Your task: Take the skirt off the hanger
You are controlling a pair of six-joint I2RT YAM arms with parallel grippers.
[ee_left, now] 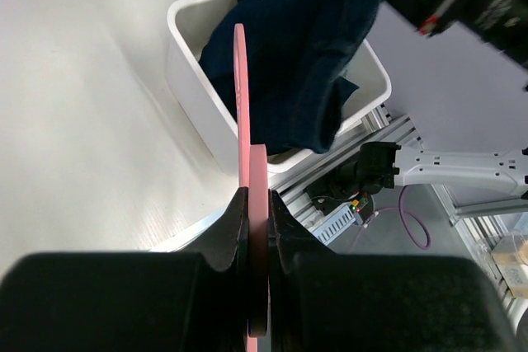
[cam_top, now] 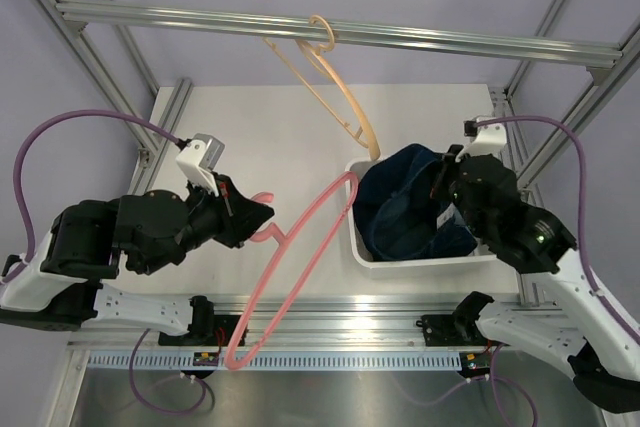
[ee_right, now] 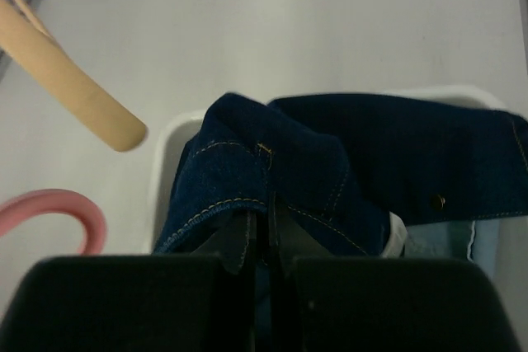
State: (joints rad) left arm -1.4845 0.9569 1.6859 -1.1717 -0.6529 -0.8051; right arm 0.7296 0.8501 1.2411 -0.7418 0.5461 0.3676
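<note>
Closest to the lens, the left gripper (ee_left: 257,204) is seen clamped shut on the edge of a pink hanger (ee_left: 241,105), whose bar is pointed away toward a white bin (ee_left: 194,72) on the table (cam_top: 250,137). The hanger is probably held firm this way so that the cloth can be drawn off it by the other arm. The dark denim skirt (ee_left: 305,47) is bunched over and inside the bin, pinched at a stitched fold by the closed right gripper (ee_right: 262,224). One tip of the pink hanger is brought just to the bin's near rim, beside the skirt. Whether the two touch cannot be told, but no cloth is seen draped along the bar, so the removal is judged nearly or fully done.

The left arm is stretched high over the table from the left, its wrist turned toward the bin. The right arm is folded over the bin from the right, its wrist angled down into it. A second hanger (cam_top: 345,97), beige, is hung from the overhead rail (cam_top: 450,39) and is touched by neither gripper.
</note>
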